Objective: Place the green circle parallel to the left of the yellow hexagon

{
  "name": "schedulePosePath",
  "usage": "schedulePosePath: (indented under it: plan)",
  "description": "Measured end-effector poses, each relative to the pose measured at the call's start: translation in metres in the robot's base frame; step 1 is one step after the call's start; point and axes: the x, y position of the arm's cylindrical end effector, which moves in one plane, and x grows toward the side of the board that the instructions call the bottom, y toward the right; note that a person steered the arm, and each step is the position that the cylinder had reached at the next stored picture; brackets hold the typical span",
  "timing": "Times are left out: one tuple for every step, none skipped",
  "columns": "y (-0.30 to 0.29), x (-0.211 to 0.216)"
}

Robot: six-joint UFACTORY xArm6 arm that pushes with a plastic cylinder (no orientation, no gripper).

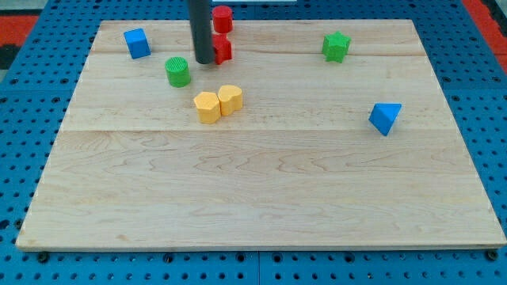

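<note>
Because this rig carries no jaws, there is no open or clamped state to report; contact is made only by the rod's lower end. Largest in the scene is the wooden table (261,198), which fills most of the view over a blue pegboard. Next in size is the dark rod, descending from the view's top, with my tip (204,62) resting near the top edge of the table, just beside a red block (223,50) and in front of a second red block (223,17). Two yellow blocks stand touching one another near the centre-left: the yellow hexagon (230,99) and, at its upper right, a yellow block (207,107) whose shape cannot be resolved with certainty. The green circle (177,71) stands up and to the left of this pair, apart from it, and to the lower left of my tip. A blue cube (137,43), a green star (336,47) and a blue triangle (385,118) lie well clear. Risk assessment: the slot right of the hexagon is partly occupied by the second yellow block, and a downward push on the circle may strike and displace the hexagon. An off-centre push may also let the round block roll aside off my tip.
</note>
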Motion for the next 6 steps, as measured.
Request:
schedulePosePath:
  plan:
    - [-0.05, 0.034]
    - [-0.073, 0.063]
    - [-0.025, 0.05]
    - [-0.023, 0.064]
    - [-0.053, 0.087]
    - [-0.06, 0.104]
